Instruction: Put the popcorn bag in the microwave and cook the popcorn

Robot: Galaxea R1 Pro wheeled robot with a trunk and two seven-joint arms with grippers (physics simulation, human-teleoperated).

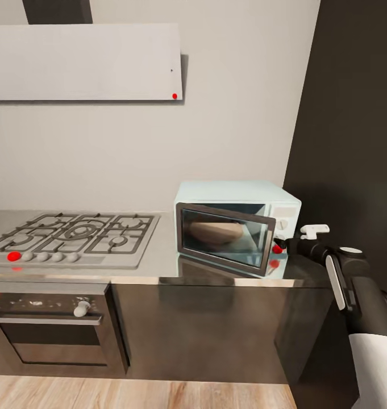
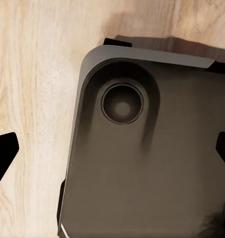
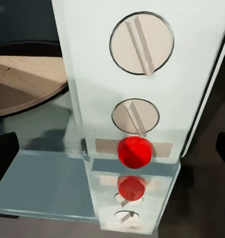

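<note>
The bag [image 1: 215, 232], a light, soft sack best taken by its rolled rim, sits inside the microwave [image 1: 237, 226] behind its nearly closed door, while the right claw [image 1: 295, 245], fingers spread, points at the microwave's red button [image 3: 135, 151].

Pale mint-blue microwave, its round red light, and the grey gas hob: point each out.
Pale mint-blue microwave [image 1: 233, 191], head view, top panel.
Round red light [image 3: 135, 151], right wrist view, centre of its dome.
Grey gas hob [image 1: 79, 231], head view, central burner grate.
</note>
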